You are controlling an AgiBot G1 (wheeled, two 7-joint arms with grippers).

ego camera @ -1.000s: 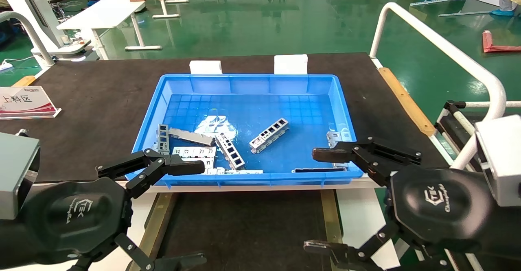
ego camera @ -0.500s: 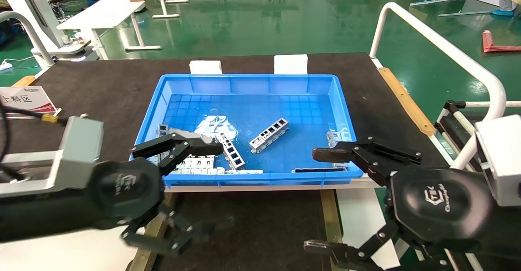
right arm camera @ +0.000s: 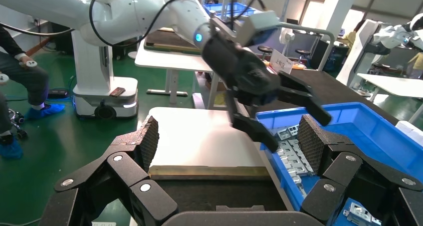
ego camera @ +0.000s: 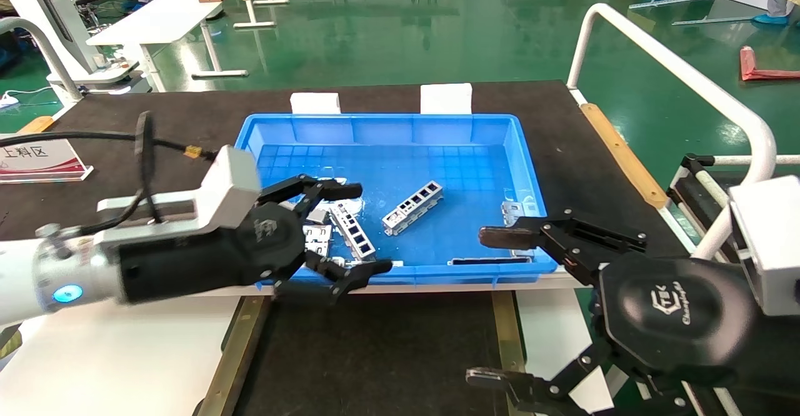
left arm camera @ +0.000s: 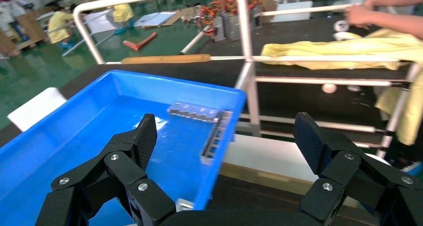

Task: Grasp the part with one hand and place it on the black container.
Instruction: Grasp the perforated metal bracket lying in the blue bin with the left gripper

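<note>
With the part [ego camera: 413, 207] lying mid-bin in the blue bin [ego camera: 522, 172], the left claw [ego camera: 350, 228] is hovering spread wide and should straddle its narrow sides; the right claw [ego camera: 494, 307], also released, is idling near the bin's corner.

Open floor across the far half of the blue bin [ego camera: 524, 172], 12 o'clock of the isolated part [ego camera: 413, 207]: unobstructed from above. Clutter of metal pieces [ego camera: 342, 232] packed against the near-left corner, at 8 o'clock of that part. Left gripper [ego camera: 350, 228], fingers spread wide, straddling the near bin wall above this clutter. One more bracket [left arm camera: 212, 131] lining the right wall, another the near wall. Right gripper [ego camera: 494, 307], fingers apart, at 4 o'clock, outside the near-right corner. Black container [ego camera: 375, 353] at 6 o'clock, bare between brass rails [ego camera: 507, 335].
</note>
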